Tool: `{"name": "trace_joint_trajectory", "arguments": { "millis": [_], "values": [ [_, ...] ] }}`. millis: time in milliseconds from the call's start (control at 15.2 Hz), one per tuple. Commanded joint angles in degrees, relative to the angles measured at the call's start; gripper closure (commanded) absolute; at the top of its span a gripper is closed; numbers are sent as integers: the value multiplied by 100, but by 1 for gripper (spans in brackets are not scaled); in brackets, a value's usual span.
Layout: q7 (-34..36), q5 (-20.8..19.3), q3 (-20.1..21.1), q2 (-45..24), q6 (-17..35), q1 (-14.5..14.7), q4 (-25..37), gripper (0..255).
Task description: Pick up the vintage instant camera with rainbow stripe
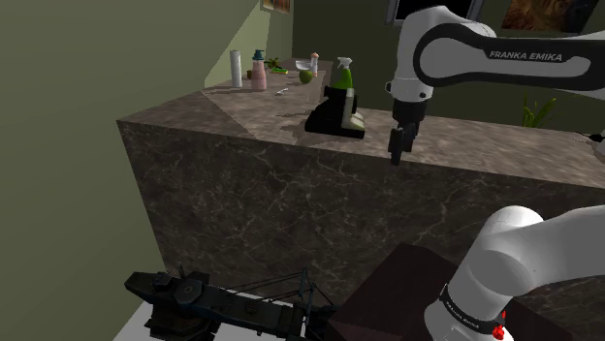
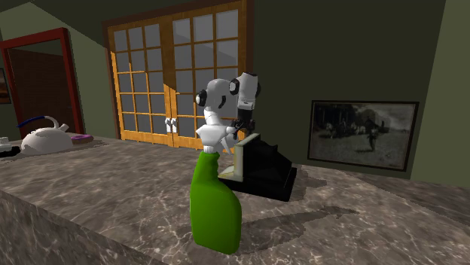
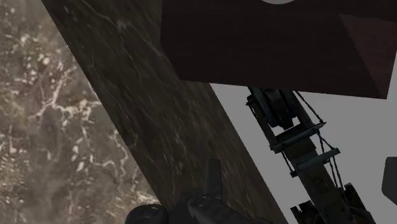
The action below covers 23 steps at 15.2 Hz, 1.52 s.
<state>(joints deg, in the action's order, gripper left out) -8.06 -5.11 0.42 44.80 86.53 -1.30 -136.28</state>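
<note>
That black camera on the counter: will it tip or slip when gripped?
The camera looks rigid and boxy, on a wide flat base, so it probably won't roll. Its tall upper part may tip if pushed high. The spray bottle near it could topple.

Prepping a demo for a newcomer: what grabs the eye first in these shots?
The bright green spray bottle looms in the second exterior view's foreground, on the marbled counter. Behind it sits the black instant camera. In the shoulder view the gripper hangs over the counter's near edge, to that view's right of the camera.
</note>
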Motion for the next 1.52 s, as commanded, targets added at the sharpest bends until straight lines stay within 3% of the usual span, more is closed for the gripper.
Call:
{"name": "trace_joint_trajectory", "arguments": {
  "millis": [0, 726, 1452],
  "values": [
    [0, 0, 0, 0, 0, 0, 0, 0],
    [2116, 311, 253, -2470, 184, -669, 2409, 0],
    [3952, 398, 24, -4797, -467, -1134, 5586, 0]
  ]
}}
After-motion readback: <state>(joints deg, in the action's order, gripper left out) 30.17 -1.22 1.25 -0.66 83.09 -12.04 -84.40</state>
